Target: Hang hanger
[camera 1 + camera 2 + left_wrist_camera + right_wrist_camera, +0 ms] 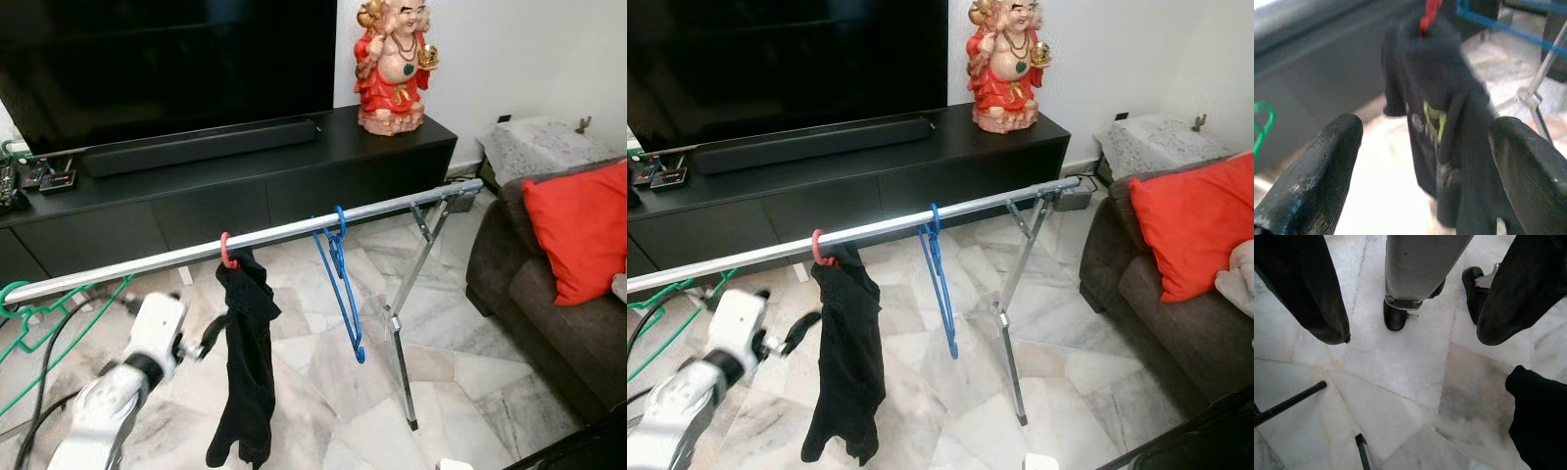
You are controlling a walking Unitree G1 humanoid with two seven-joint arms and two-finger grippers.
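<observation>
Three hangers sit on the rail (294, 233), the red one (227, 253) bearing a limp black shirt (245, 372) (light, floppy; grip the stiff hook), beside which the left gripper (1420, 161) gapes empty, the right gripper (1415, 328) spread floorward.

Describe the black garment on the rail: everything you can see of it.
The black garment hangs limp from a red hanger hooked over the silver rail, between a green hanger and an empty blue hanger. It looks like soft dark fabric, bunched and folded narrow, its lower end above the marble floor. The left wrist view shows a yellow-green print on it. The left gripper is close beside it, jaws open, not gripping it.
</observation>
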